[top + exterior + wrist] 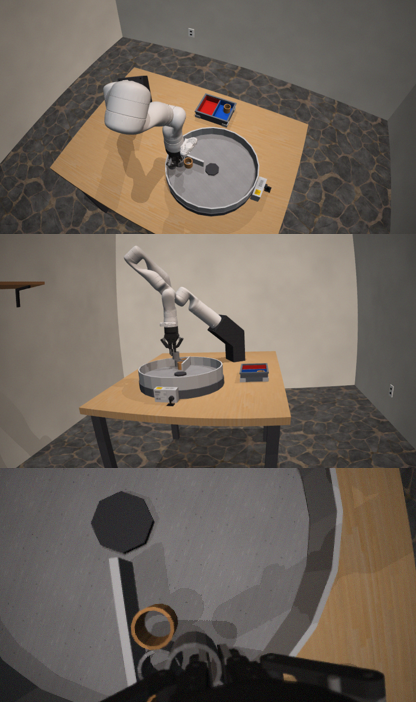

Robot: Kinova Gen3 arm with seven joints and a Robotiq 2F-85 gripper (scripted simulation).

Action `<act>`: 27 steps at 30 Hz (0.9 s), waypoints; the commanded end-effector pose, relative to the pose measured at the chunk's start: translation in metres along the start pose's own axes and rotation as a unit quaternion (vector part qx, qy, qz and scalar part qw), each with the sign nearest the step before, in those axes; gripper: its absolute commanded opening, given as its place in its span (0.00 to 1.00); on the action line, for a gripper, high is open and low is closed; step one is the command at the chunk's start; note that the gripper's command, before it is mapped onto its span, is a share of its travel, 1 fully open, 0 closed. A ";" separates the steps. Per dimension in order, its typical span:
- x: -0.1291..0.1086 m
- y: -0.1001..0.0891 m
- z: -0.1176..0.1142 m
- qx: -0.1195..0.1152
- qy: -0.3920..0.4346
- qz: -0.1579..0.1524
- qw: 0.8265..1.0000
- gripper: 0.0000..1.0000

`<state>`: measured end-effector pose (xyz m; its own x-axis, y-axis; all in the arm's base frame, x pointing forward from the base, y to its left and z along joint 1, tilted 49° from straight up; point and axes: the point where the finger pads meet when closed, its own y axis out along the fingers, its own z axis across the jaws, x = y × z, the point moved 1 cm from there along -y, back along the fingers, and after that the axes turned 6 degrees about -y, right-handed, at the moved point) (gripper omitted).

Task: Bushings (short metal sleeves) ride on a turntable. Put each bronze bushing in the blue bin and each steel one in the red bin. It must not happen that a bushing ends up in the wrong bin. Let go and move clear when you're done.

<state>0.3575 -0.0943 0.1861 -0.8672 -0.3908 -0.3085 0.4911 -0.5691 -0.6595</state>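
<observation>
My gripper (174, 163) is shut on a grey steel bushing (175, 354) and holds it just above the left rim area of the turntable (212, 170). The steel bushing also shows in the wrist view (197, 649), between the fingers. A bronze bushing (188, 161) stands upright on the turntable right beside the gripper, against a white radial vane (196, 159); it also shows in the wrist view (153, 626). A second bronze bushing (227, 108) sits in the blue bin (223, 112). The red bin (209, 105) next to it holds nothing.
The turntable has a raised grey wall and a black hub (211, 169) at its centre. A control box (258, 188) is fixed to its outer edge. The arm's black base (230, 337) stands at the back of the table.
</observation>
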 end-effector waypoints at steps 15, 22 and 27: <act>-0.002 -0.047 -0.001 0.001 -0.002 0.001 1.000 0.00; -0.002 -0.047 -0.001 0.001 -0.002 0.001 1.000 0.00; -0.001 -0.044 -0.035 0.002 -0.003 -0.001 1.000 0.00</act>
<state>0.3353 -0.0600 0.2080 -0.8680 -0.3886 -0.3091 0.4904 -0.5736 -0.6561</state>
